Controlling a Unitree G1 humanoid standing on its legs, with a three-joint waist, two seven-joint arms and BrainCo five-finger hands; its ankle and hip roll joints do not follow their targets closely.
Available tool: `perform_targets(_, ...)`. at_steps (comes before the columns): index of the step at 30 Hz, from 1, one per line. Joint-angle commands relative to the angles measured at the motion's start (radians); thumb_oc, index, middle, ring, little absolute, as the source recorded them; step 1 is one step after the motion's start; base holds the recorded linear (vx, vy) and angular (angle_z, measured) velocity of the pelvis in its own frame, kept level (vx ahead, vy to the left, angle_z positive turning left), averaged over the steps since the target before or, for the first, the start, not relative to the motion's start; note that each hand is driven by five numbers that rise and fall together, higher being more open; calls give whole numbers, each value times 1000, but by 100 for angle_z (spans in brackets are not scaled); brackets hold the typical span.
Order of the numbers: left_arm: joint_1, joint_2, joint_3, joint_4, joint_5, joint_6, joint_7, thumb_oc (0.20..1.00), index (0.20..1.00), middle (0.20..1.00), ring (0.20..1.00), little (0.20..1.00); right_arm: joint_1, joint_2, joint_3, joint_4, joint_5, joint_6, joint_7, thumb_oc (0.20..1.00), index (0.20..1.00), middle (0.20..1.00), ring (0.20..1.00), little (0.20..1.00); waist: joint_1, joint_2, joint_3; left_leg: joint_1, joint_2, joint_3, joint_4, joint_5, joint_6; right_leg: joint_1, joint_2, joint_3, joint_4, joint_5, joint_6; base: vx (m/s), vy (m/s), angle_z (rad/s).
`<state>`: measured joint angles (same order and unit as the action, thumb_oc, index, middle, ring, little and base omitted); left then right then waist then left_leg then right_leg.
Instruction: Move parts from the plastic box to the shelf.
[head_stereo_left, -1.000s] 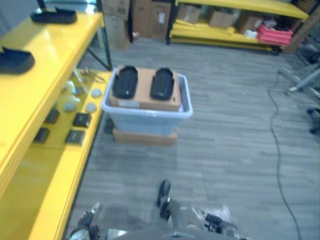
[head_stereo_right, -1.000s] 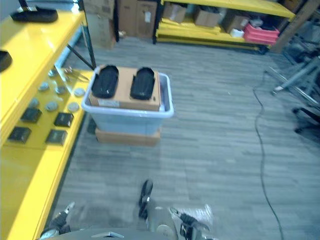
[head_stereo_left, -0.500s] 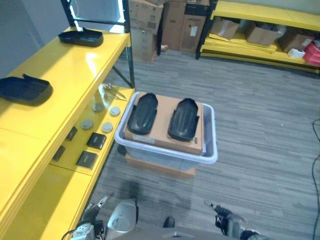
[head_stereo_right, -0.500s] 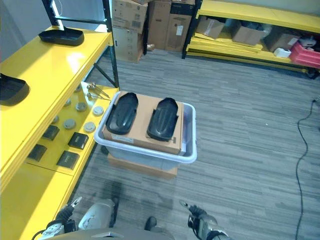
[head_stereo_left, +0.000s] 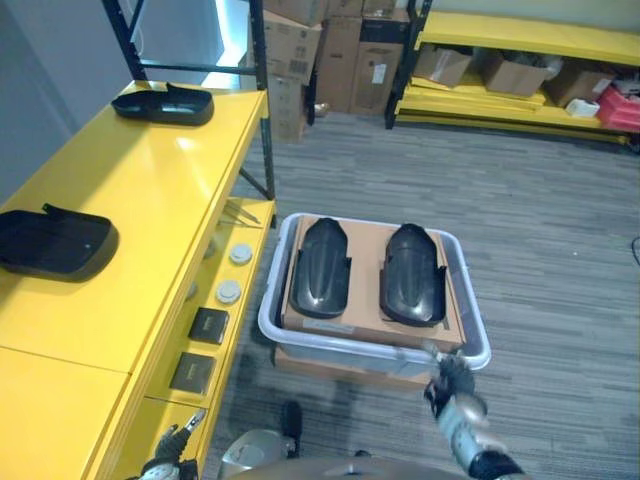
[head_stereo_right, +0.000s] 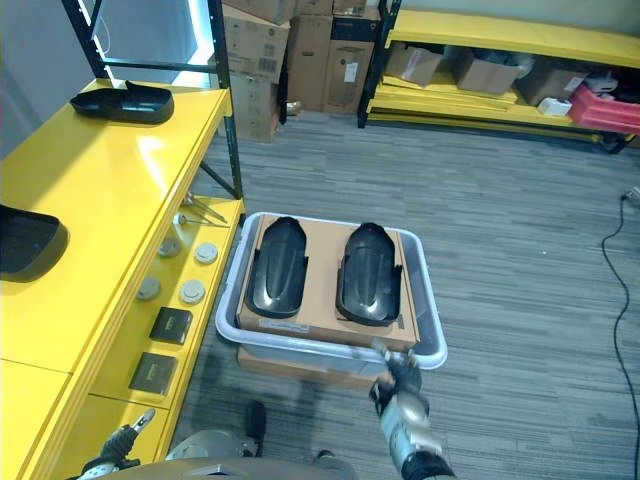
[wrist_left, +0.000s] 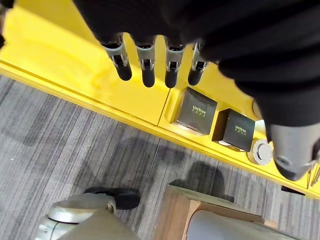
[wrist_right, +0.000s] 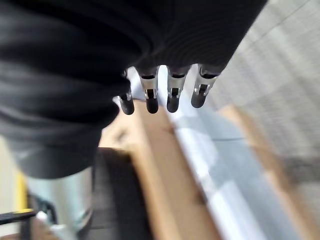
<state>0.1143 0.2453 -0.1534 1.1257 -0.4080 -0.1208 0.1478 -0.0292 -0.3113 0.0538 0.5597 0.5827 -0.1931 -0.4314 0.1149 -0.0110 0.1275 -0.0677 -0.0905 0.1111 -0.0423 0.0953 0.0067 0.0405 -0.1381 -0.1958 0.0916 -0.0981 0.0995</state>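
Observation:
A pale plastic box (head_stereo_left: 272, 300) stands on the floor beside the yellow shelf (head_stereo_left: 150, 190). On a cardboard carton (head_stereo_left: 365, 300) inside it lie two black moulded parts (head_stereo_left: 320, 268) (head_stereo_left: 412, 275), side by side. Two more black parts (head_stereo_left: 55, 240) (head_stereo_left: 165, 102) rest on the shelf top. My right hand (head_stereo_left: 455, 395) hovers at the box's front rim, its fingers (wrist_right: 160, 97) straight and holding nothing. My left hand (head_stereo_left: 170, 462) hangs low by the shelf's lower level, its fingers (wrist_left: 145, 65) straight and holding nothing.
The lower shelf level carries small black boxes (wrist_left: 197, 111) (wrist_left: 237, 130) and round discs (head_stereo_left: 229, 291). A flat cardboard carton (head_stereo_left: 330, 365) lies under the plastic box. Stacked cartons (head_stereo_left: 330, 50) and a yellow rack (head_stereo_left: 520, 70) stand at the back, across open grey floor.
The camera has shifted, so the box now sits nearer the middle. My right hand has risen from low down to the box's front rim. The left hand stays low.

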Motion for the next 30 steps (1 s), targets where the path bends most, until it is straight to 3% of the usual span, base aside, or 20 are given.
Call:
perform_targets(1, -6, -14, 43, 8, 10, -32, -6, 1000, 1000, 1000, 1000, 1000, -26, -133, -47, -116, -141, -102, -104, 1000, 1000, 1000, 1000, 1000, 12, 9, 27, 30, 58, -85, 105, -114, -6, -20, 37, -32, -87, 130, 20, 5, 62, -23)
perform_targets(4, 15, -15, 81, 0, 24, -29, -29, 1000, 1000, 1000, 1000, 1000, -27, -167, -97, -247, -123, -92, -70, 1000, 1000, 1000, 1000, 1000, 16, 3, 27, 24, 45, -100, 118, -129, 7, -35, 33, -29, -63, 123, 27, 20, 61, -19)
perform_targets(7, 52, -21, 105, -14, 31, -39, -49, 1000, 1000, 1000, 1000, 1000, -31, -173, -136, -361, -105, -53, -23, 1000, 1000, 1000, 1000, 1000, 20, 13, 40, 14, 42, -115, 149, -144, 30, -85, 23, -18, 70, 91, 30, -10, 29, -24)
perform_targets(8, 67, -23, 104, -21, 34, -55, -42, 1000, 1000, 1000, 1000, 1000, -35, -171, -146, -402, -99, -33, -18, 1000, 1000, 1000, 1000, 1000, 15, 21, 52, 7, 44, -125, 163, -146, 42, -124, 5, 8, 131, 107, 38, -27, -45, -30)
perform_targets(10, 71, -19, 105, -28, 7, -58, -39, 1000, 1000, 1000, 1000, 1000, -49, -166, -147, -409, -107, -27, -9, 1000, 1000, 1000, 1000, 1000, 21, 24, 59, -4, 46, -121, 176, -152, 43, -142, -28, 8, 125, 120, 51, -29, -99, -25)
perform_targets(12, 64, -3, 112, -41, -16, -50, -45, 1000, 1000, 1000, 1000, 1000, -84, -160, -145, -402, -140, -16, -3, 1000, 1000, 1000, 1000, 1000, 43, 18, 70, -20, 55, -115, 192, -170, 35, -155, -92, -14, 70, 175, 72, -32, -233, 1)
perform_targets(13, 64, 1, 118, -47, -31, -45, -47, 1000, 1000, 1000, 1000, 1000, -102, -168, -138, -394, -164, -10, 4, 1000, 1000, 1000, 1000, 1000, 53, 18, 78, -29, 72, -119, 198, -174, 21, -150, -96, -26, 35, 178, 80, 21, -258, 6)
perform_targets(15, 63, 0, 124, -32, -32, -52, -49, 1000, 1000, 1000, 1000, 1000, -112, -188, -138, -389, -192, 18, 19, 1000, 1000, 1000, 1000, 1000, 64, 12, 80, -36, 94, -122, 203, -172, 3, -115, -99, -50, -13, 171, 86, 78, -246, 9)
perform_targets(20, 26, 8, 80, -25, -19, -66, -71, 1000, 1000, 1000, 1000, 1000, -215, -286, -128, -329, -202, 51, 4, 1000, 1000, 1000, 1000, 1000, 90, 17, 125, -114, 165, -132, 224, -120, -53, -130, -73, -131, 7, 137, 50, -44, -174, 47)
perform_targets(26, -10, 19, 23, -27, -16, -76, -116, 1000, 1000, 1000, 1000, 1000, -345, -390, -107, -245, -217, 131, -8, 1000, 1000, 1000, 1000, 1000, 108, 59, 152, -146, 166, -161, 178, -76, -78, -160, -83, -174, 24, 123, 46, -60, 47, 23)
perform_targets(30, -11, 22, -5, -31, -14, -88, -137, 1000, 1000, 1000, 1000, 1000, -410, -427, -89, -154, -241, 143, 1, 1000, 1000, 1000, 1000, 1000, 117, 82, 170, -160, 146, -169, 180, -75, -81, -184, -109, -173, 47, 122, 52, -31, 147, 11)
